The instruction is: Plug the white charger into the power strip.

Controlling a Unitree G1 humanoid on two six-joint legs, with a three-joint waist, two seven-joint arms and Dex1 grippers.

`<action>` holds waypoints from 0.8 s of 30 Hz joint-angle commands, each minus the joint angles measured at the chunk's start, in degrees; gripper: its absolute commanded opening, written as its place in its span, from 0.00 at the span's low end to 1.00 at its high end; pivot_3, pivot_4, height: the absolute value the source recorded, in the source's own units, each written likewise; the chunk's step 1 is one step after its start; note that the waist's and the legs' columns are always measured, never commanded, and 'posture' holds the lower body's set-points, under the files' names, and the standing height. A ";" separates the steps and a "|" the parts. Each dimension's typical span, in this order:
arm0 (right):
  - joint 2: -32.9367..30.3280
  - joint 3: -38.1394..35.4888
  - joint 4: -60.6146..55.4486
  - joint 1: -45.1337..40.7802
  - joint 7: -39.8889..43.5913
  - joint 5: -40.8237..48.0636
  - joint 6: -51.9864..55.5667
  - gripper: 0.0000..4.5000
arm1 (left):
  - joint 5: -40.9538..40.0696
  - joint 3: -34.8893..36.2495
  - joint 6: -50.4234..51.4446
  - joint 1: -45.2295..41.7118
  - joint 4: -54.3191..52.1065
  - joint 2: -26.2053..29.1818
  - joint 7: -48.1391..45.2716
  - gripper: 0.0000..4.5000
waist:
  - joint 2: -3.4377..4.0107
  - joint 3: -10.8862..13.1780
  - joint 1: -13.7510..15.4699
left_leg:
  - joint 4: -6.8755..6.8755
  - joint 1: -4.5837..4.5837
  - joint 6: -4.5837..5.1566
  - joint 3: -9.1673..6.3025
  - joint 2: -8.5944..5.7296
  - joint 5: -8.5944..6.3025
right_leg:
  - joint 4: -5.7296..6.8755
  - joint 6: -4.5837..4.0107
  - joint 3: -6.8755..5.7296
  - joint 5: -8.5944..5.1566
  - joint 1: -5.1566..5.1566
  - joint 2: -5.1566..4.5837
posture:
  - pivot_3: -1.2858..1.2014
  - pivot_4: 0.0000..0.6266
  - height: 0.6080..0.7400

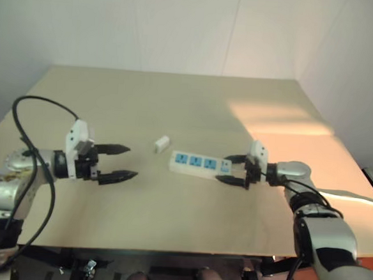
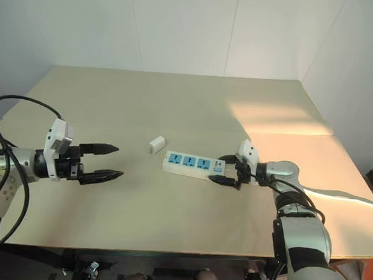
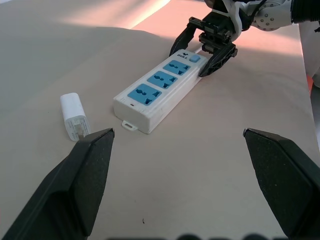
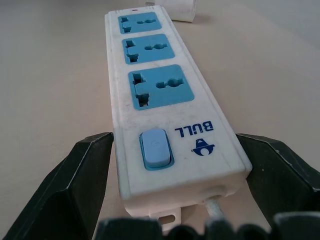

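The power strip (image 4: 170,107) carries the blue word "BULL" with a small blue logo under it, printed upside down in the lower middle of the right wrist view, beside the blue switch (image 4: 156,148).

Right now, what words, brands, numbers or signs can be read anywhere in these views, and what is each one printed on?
"BULL": blue letters on the power strip, at its switch end, beside the blue switch.
A small blue logo mark sits just under that word; it holds no legible letters.
The same print shows in the left wrist view but is too small to read.
The white charger bears no readable text.
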 commanded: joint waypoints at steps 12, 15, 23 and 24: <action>0.71 -1.98 -0.07 1.55 -1.38 0.04 -3.30 0.87 | -0.69 0.70 -0.52 -0.93 -1.78 0.82 -0.14 1.00 | 0.00 0.00 -0.10 | 0.00 0.00 0.00 0.00 0.00 0.00 | 0.00 0.00 0.00 0.00 0.00 0.00 | 0.52 0.24 1.00; 0.82 -2.32 0.06 2.42 -1.50 0.15 -3.20 0.76 | -0.58 0.68 -0.70 -0.79 -1.70 0.71 -0.05 1.00 | 0.00 0.00 -0.12 | 0.00 0.01 0.00 0.00 0.00 0.00 | 0.01 0.00 0.00 0.00 0.01 0.01 | 0.52 0.24 1.00; 1.12 -4.23 -0.73 4.18 -0.76 1.85 -3.17 0.76 | -0.42 0.37 -1.07 -0.99 -1.52 0.16 0.18 1.00 | 0.00 0.00 -0.11 | 0.00 0.01 0.00 -0.01 0.00 0.00 | 0.00 0.00 0.00 0.00 0.02 0.00 | 0.52 0.24 1.00; 1.21 -4.57 -0.82 4.33 -1.07 2.23 -3.12 0.76 | -0.41 0.32 -1.11 -1.04 -1.49 0.06 0.20 1.00 | 0.00 0.00 -0.11 | 0.00 0.02 0.00 0.00 0.00 0.00 | 0.00 0.00 0.00 0.00 0.02 0.00 | 0.52 0.24 1.00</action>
